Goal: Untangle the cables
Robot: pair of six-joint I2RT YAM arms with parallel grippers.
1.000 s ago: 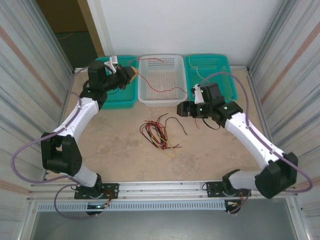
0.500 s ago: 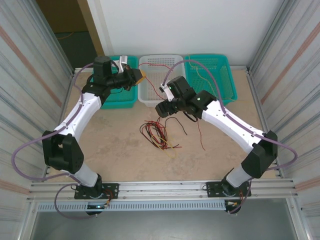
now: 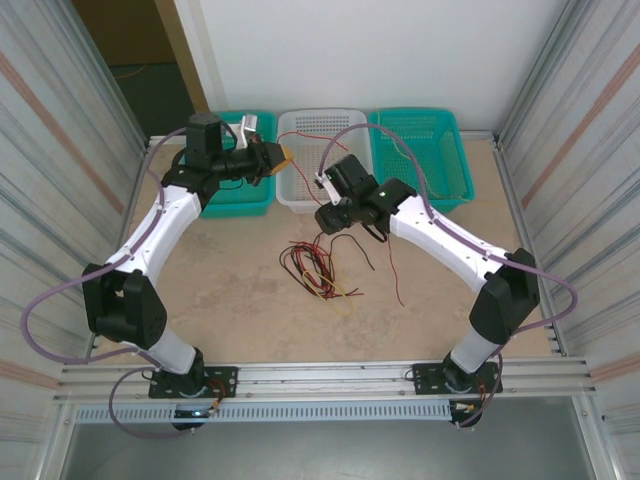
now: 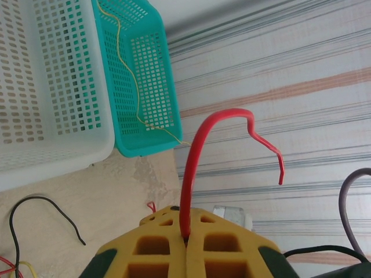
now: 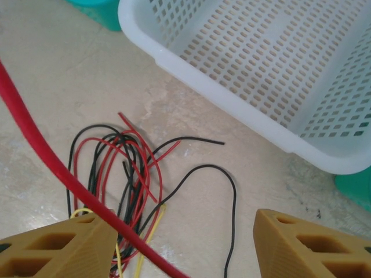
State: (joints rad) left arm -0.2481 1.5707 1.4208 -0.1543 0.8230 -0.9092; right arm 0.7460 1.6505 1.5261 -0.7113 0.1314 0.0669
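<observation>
1. Step in hand, as we read it: bringing the right end effector to one red cable held clear of the tangle lying mid-frame on the desk, top view.
2. The left end effector, upper left of centre there, is clamped on that red cable.
3. The right end effector hangs over the tangle, fingers apart; a red strand, prob. the same cable, crosses its lower-left finger, not gripped.
4. A yellow cable lies in the teal basket, top of left wrist view.
5. Next, we reckon: close the right end effector on the red cable near the tangle, then spread the arms w/o dragging the rest.
</observation>
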